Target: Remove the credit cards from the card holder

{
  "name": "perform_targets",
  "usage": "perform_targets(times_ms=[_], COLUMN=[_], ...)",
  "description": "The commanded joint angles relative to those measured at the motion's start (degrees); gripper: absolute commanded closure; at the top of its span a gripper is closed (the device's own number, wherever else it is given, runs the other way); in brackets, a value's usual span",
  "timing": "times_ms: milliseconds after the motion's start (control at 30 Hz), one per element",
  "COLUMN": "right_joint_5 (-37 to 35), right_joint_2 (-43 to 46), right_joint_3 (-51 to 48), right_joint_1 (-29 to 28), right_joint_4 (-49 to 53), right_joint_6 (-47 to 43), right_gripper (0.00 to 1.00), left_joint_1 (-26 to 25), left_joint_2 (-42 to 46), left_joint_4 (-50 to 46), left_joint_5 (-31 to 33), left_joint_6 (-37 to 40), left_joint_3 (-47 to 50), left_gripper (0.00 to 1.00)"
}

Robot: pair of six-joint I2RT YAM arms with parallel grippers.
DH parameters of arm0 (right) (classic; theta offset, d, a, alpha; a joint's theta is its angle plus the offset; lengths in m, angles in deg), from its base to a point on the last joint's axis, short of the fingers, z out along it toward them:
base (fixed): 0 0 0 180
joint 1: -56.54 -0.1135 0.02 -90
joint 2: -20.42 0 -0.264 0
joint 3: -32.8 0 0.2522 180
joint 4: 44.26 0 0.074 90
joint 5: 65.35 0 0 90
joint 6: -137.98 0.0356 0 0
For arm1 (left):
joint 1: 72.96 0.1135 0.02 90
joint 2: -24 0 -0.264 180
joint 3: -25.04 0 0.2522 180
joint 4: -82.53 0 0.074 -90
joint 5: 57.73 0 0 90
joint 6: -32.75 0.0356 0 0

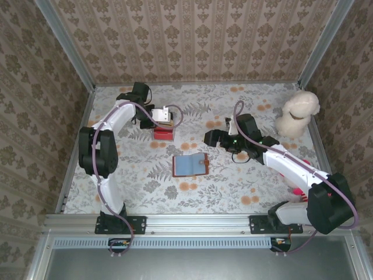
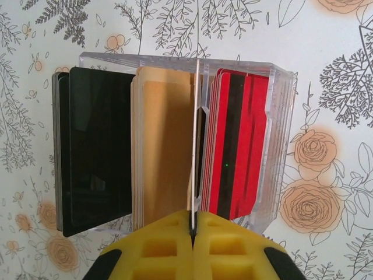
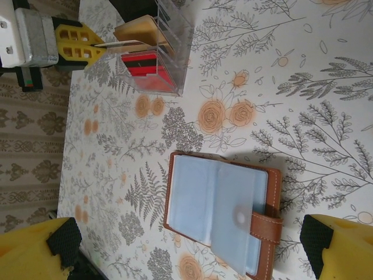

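1. Brown leather holder (image 1: 190, 165) lies open and flat on the floral table (image 1: 245, 186), about mid-table; its grey-blue pockets (image 3: 201, 201) face up; the tab (image 3: 265, 226) with its snap folds across one edge; whether any cards sit in the pockets I cannot tell.
2. Left gripper (image 2: 192, 228) is closed on one thin card (image 2: 193, 146), seen edge-on from the left wrist; the card's far end reaches into a clear box (image 2: 281, 116), between a tan stack and a red one.
3. The box stands toward the far left of the table, well apart from the holder; it holds cards (image 2: 239, 146) upright in three groups: black (image 2: 96, 146), tan (image 2: 166, 151), and red with a dark stripe.
4. Right gripper (image 1: 211, 138) hangs just beyond the holder's far right corner, not touching it; its yellow fingers (image 3: 35, 254) are spread wide with nothing between them; from the right wrist the holder lies below, between the two fingers.
5. A cream plush toy (image 1: 297, 114) sits at the far right of the table, away from both grippers.
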Motion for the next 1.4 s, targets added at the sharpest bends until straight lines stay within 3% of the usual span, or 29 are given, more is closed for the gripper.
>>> perform_targets(times_ms=[0, 433, 900, 1367], right_joint_5=[-0.98, -1.08, -1.28, -1.28], right_joint_2=[-0.71, -0.83, -0.93, -0.49], right_joint_3=[1.90, 2.39, 3.01, 3.10], right_joint_1=[-0.60, -1.13, -1.13, -1.13], right_joint_4=[-0.75, -0.08, 0.48, 0.65], right_joint_6=[0.62, 0.45, 0.66, 1.10], right_gripper=[0.00, 0.00, 0.00, 0.00], left_joint_1=[-0.81, -0.87, 1.38, 1.84], left_joint_2=[-0.49, -3.25, -4.49, -4.53], left_joint_4=[-0.88, -5.92, -4.78, -1.16], left_joint_5=[0.97, -2.85, -5.79, -5.98], left_joint_6=[2.88, 3.90, 2.74, 0.97], left_joint_3=[-2.40, -8.18, -7.03, -7.25], left_gripper=[1.00, 0.99, 0.93, 0.69])
